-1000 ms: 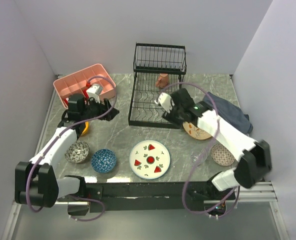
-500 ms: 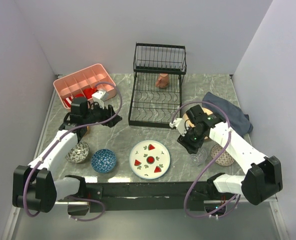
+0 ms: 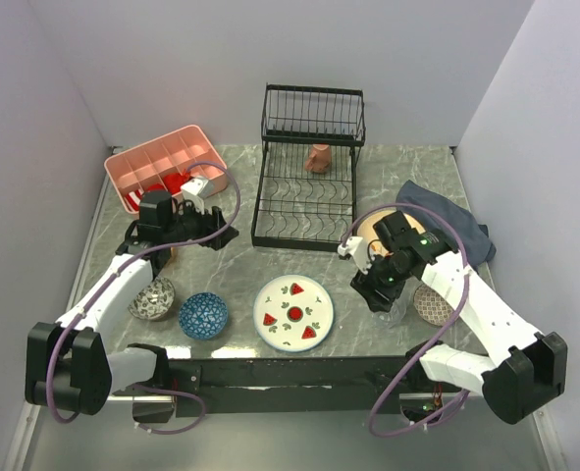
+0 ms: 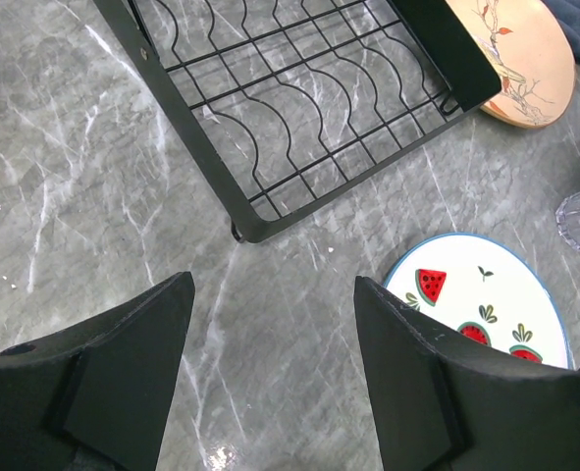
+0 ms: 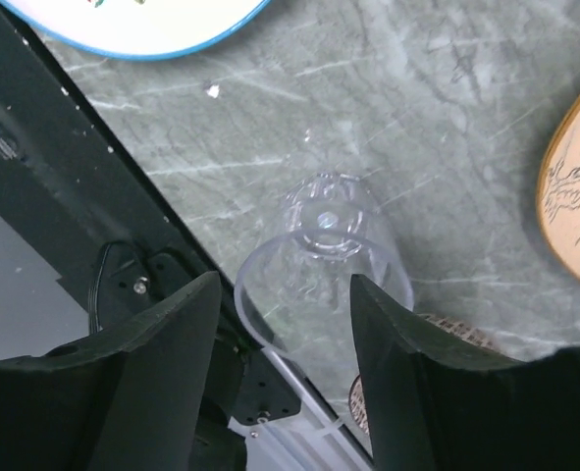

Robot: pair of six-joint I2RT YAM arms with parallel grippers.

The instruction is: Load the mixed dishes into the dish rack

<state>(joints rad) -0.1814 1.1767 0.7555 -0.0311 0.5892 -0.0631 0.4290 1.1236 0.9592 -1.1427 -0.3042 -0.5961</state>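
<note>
Right gripper point(image 5: 282, 294) has dropped over the clear glass point(image 5: 324, 224), jaws apart.

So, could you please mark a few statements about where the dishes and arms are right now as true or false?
1. The cup stands in the rack. True.
2. The watermelon plate is in the rack. False: it lies on the table in front of the rack.
3. The left fingers hold a bowl. False: they are apart with nothing between them.
4. The glass stands upright on the table. True.
</note>
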